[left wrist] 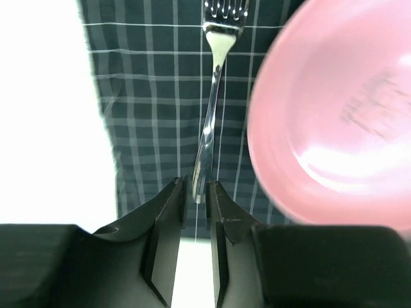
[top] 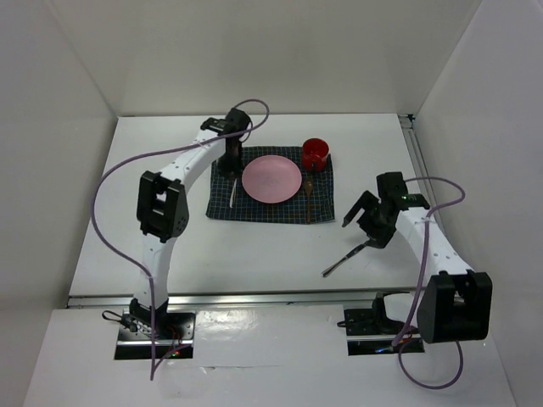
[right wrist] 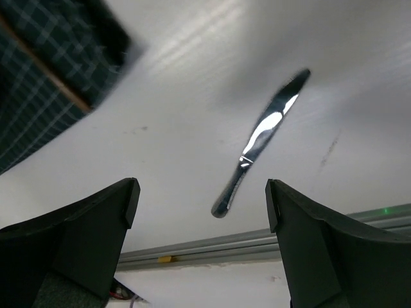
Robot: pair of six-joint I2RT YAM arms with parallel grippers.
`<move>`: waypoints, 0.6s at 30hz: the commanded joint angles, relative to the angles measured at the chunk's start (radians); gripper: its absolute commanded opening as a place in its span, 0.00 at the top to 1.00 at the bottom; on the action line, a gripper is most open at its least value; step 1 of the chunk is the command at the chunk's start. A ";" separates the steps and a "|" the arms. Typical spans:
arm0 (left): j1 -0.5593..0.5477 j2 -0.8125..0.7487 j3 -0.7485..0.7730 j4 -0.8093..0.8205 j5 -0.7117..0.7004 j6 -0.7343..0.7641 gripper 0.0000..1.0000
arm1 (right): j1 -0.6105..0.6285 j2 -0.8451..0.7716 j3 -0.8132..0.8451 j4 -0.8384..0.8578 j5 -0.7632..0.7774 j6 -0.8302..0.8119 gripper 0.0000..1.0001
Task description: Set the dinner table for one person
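The white dinner table [top: 254, 254] carries a dark checked placemat [top: 225, 208] with a pink plate [top: 271, 179] on it. A silver fork [top: 233, 193] lies on the mat left of the plate. My left gripper [top: 231, 165] reaches over the mat's far left. In the left wrist view it [left wrist: 199, 192] is partly open above the handle end of the fork [left wrist: 212, 96], beside the plate [left wrist: 334, 109]. A silver knife [top: 344, 259] lies on the bare table, right of the mat. My right gripper [top: 361, 212] is open and empty above the knife [right wrist: 260, 138], with it showing between the jaws [right wrist: 202, 192].
A red cup [top: 315, 153] stands at the mat's far right corner. A brown-handled utensil [top: 310, 193] lies on the mat right of the plate. A metal rail [right wrist: 257, 247] runs along the table's near edge, just past the knife's handle. White walls enclose the table.
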State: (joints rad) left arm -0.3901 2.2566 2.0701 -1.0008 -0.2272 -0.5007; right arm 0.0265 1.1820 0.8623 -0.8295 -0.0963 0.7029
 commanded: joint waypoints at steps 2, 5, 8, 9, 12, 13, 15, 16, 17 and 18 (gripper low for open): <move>-0.020 -0.276 -0.010 -0.042 -0.032 -0.015 0.64 | -0.005 0.028 -0.086 0.052 -0.008 0.105 0.08; -0.020 -0.449 -0.089 0.013 -0.021 -0.004 0.64 | -0.005 0.028 -0.109 0.052 0.012 0.125 0.09; -0.020 -0.549 -0.169 0.067 0.000 0.005 0.64 | -0.005 0.040 -0.137 0.064 0.012 0.125 0.12; -0.020 -0.574 -0.194 0.067 0.000 0.005 0.64 | -0.005 0.050 -0.137 0.064 0.012 0.125 0.12; -0.020 -0.618 -0.206 0.067 0.012 0.005 0.64 | 0.027 0.073 -0.160 0.064 0.012 0.135 0.14; -0.020 -0.634 -0.206 0.067 0.023 -0.005 0.64 | 0.044 0.083 -0.172 0.064 0.001 0.145 0.15; -0.020 -0.657 -0.217 0.086 0.063 -0.028 0.64 | 0.068 0.097 -0.186 0.085 -0.013 0.170 0.16; -0.020 -0.675 -0.228 0.100 0.080 -0.029 0.64 | 0.110 0.097 -0.186 0.086 -0.013 0.181 0.17; -0.020 -0.684 -0.237 0.125 0.097 -0.029 0.64 | 0.140 0.097 -0.186 0.086 0.012 0.199 0.18; -0.020 -0.684 -0.237 0.134 0.109 -0.029 0.64 | 0.176 0.097 -0.186 0.086 0.039 0.243 0.19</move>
State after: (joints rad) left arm -0.4095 1.5887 1.8503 -0.9176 -0.1848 -0.5083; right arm 0.1257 1.2774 0.6819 -0.7784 -0.0944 0.8589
